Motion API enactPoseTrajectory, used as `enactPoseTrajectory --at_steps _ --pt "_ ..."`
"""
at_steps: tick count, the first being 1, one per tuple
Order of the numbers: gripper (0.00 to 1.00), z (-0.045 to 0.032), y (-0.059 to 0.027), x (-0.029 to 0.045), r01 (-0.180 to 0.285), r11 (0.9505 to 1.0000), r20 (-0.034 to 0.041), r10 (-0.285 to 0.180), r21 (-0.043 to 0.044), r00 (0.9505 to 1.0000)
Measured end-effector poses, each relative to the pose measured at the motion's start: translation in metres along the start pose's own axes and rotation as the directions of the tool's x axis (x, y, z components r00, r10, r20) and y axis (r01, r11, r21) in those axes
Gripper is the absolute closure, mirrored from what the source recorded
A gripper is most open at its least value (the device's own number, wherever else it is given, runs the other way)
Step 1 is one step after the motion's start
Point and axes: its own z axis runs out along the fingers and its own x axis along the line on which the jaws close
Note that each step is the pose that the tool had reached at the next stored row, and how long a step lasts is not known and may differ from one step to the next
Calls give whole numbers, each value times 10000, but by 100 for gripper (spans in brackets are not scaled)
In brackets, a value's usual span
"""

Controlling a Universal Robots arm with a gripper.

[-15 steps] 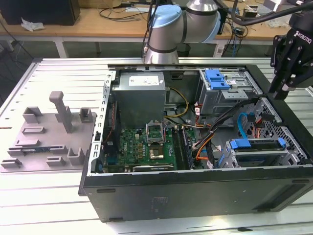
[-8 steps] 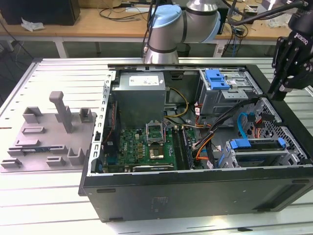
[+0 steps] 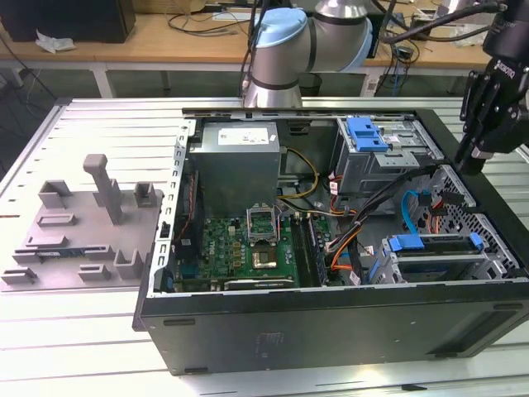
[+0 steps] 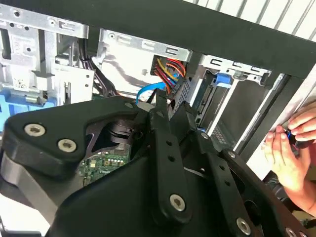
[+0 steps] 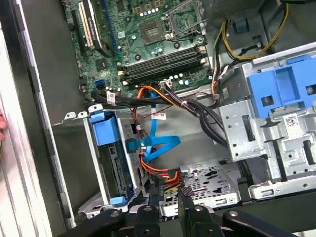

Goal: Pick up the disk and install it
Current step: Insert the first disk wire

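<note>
One arm (image 3: 306, 41) over open computer case (image 3: 331, 322), tool (image 3: 469, 161) pointing down, narrow, empty.

— How's the light?
— Bright and even from overhead; the worktop (image 3: 99, 331) gleams pale.
— Shadows?
— Soft, pooled inside the computer case (image 3: 331, 322). In the second wrist view, the tool (image 4: 170, 106) sits dark against a washed-out corner.

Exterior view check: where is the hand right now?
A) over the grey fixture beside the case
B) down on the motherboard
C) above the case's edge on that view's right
C: the hand hangs above the computer case at its edge on the exterior view's right, well apart from the motherboard and the grey fixture.
</note>
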Motion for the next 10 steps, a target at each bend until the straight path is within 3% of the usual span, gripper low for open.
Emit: enactPoseTrajectory --at_steps 1,2,4,6,10 --pt "71 51 10 -146 -264 9996 -224 265 27 9994" --pt "71 55 20 -181 -270 9996 -419 273 81 9987" --pt "71 58 30 -219 -276 9995 -629 284 138 9976" --pt "71 63 44 -270 -281 9994 -917 299 208 9953" --pt "69 68 60 -331 -285 9992 -1264 320 292 9915"
